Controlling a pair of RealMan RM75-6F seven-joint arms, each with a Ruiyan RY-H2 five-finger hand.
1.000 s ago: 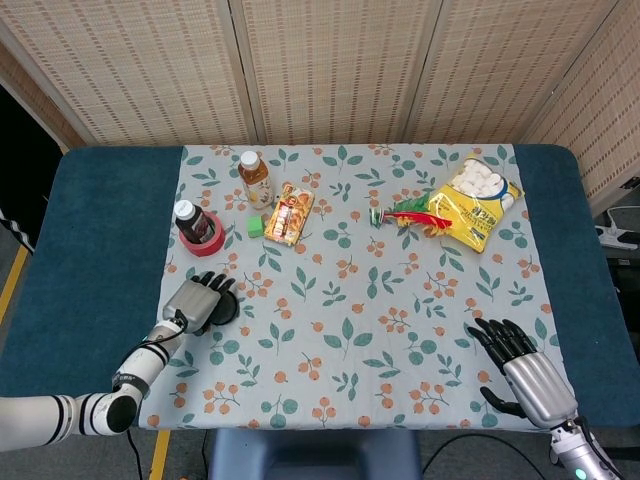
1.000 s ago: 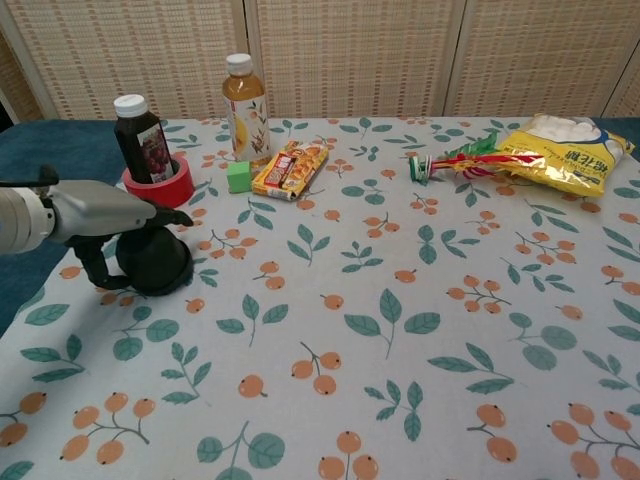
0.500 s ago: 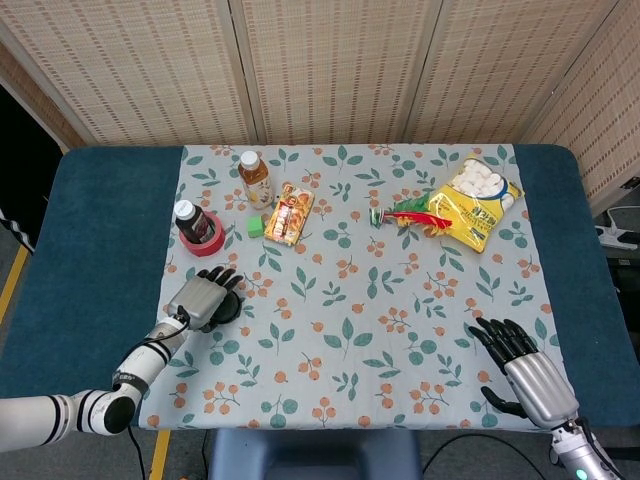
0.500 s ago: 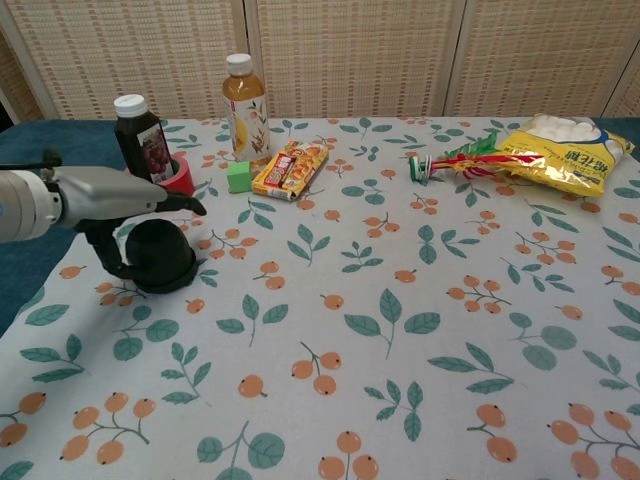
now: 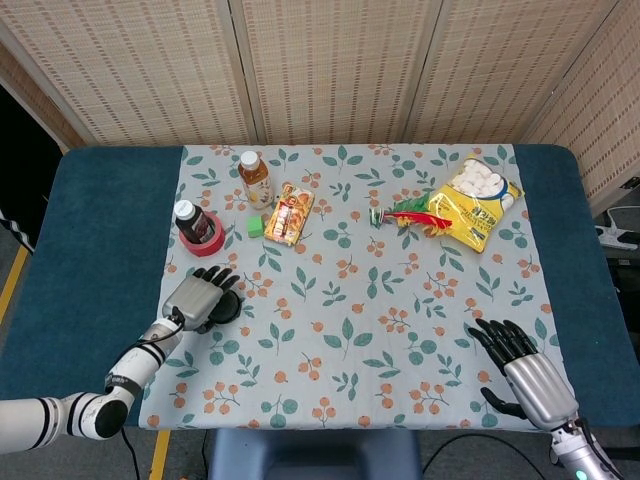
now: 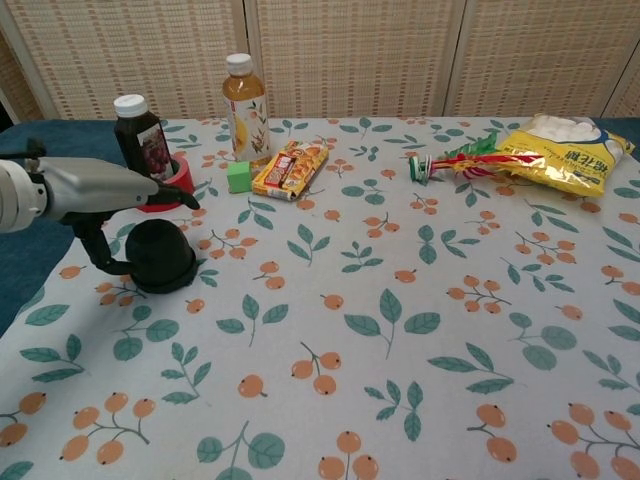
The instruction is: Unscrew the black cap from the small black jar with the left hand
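The small black jar [image 6: 160,255] stands on the leaf-print cloth with its black cap on, near the table's left side; in the head view only the right part of the jar [image 5: 229,306] shows past my fingers. My left hand [image 6: 100,190] hovers just above it, fingers stretched flat over the cap with a gap beneath them. The thumb hooks down beside the jar's left flank. From the head view the left hand [image 5: 198,297] covers most of the jar. My right hand [image 5: 527,372] lies open at the near right edge, holding nothing.
A dark juice bottle [image 6: 138,135] stands inside a red tape roll [image 6: 176,172] just behind the jar. Further back are a tea bottle [image 6: 244,110], a green cube [image 6: 237,177], a snack pack [image 6: 290,169] and, at the far right, a marshmallow bag [image 6: 560,150].
My left hand has lifted off the jar's cap and drawn slightly left; its fingers, earlier resting on the cap, now stretch above it. The jar and right hand have not moved.
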